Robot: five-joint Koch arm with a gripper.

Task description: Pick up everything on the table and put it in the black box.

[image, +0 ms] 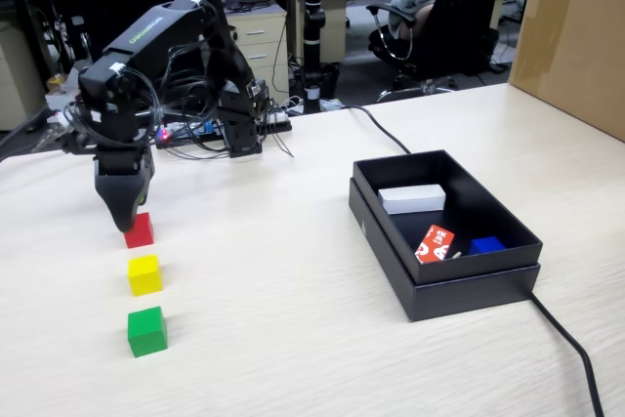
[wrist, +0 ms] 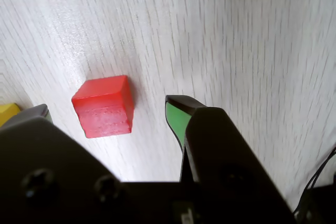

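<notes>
Wrist view shows a plain red cube [wrist: 103, 106] with rounded edges between the spread jaws

Three cubes lined up on the table [image: 293, 290], black box [image: 469, 285] off to the right

Red cube [image: 140, 230] sits farthest back, yellow [image: 145, 274] just in front, green [image: 147, 331] nearest, all flat, none touching. Box is open and matte with a stepped rim.

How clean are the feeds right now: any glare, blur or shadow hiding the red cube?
Wrist view: red cube sharp, pale glare streak on the table above it, claw parts dark and soft up close. Fixed view: even lighting, claw covers part of the red cube, faint shadows only.
</notes>
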